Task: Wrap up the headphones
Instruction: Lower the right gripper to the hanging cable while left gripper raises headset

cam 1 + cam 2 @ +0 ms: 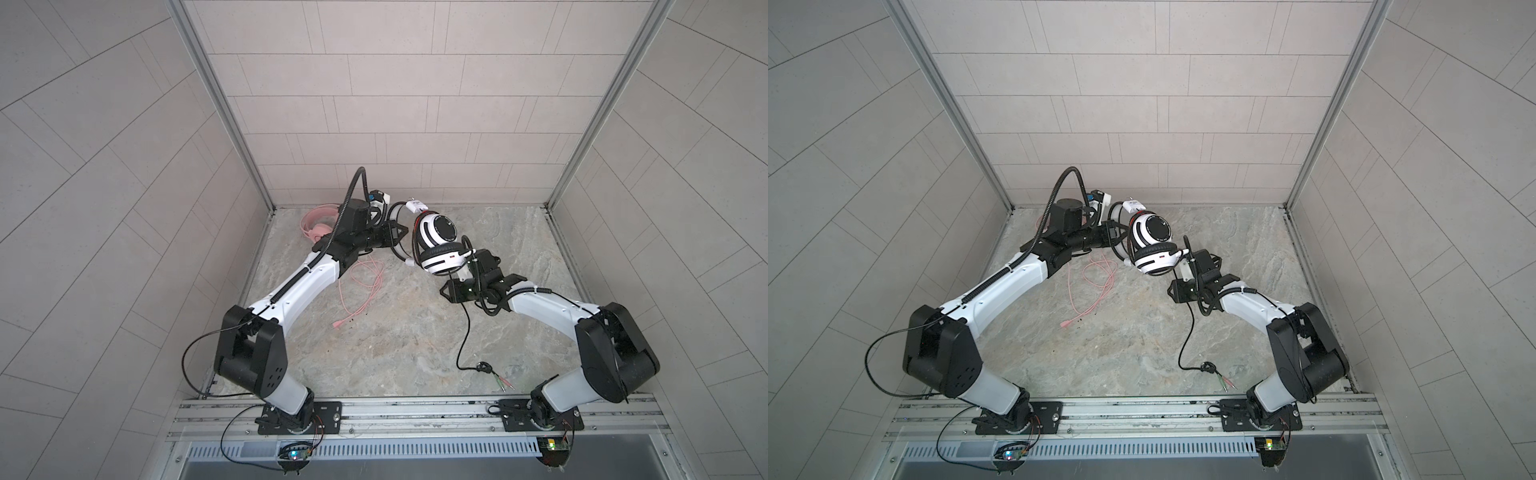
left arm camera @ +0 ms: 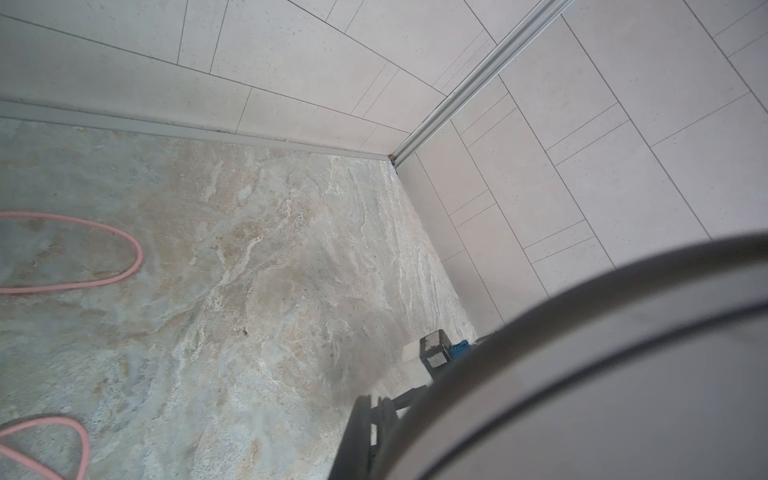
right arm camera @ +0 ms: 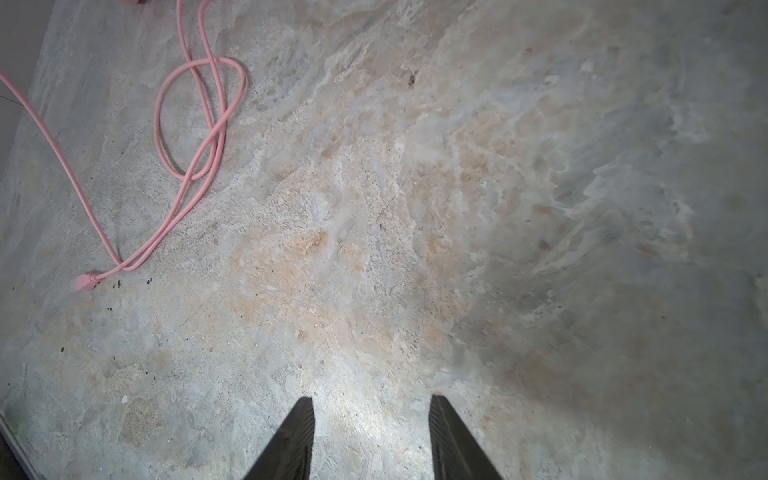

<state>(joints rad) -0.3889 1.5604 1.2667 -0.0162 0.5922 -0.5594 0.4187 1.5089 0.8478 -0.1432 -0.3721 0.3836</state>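
Clamping shut on the thin black headband of the white-and-black over-ear headset (image 1: 436,232) with the left gripper (image 1: 398,232), both cups aloft above the middle of the tabletop (image 1: 374,365), toward its far edge. Standing partly open and empty on the right gripper (image 3: 370,399): bare stone between the fingers (image 3: 291,440), nothing pinched, just beside and below the lower cup in both top views. Trailing from the headset past the right wrist, a thin black cable (image 1: 459,357), loose all the way down to the tabletop, ending in a small coil and green and red plugs (image 1: 505,384) near the front edge. Cannot tell whether any turns already lie round the headband. Reads as the winding step on this headset, hardly begun or between passes. Next calls for pinching the slack cable close to the cup with the right gripper and leading it round the band, left grip held steady; risks a snag on the right wrist, where the cable drapes. Lying by the far left corner, half hidden behind the left arm: the all-pink headset (image 1: 318,227), its pink cable (image 2: 140,254) sprawled loose toward the middle of the tabletop, unwrapped. No containers anywhere in view.
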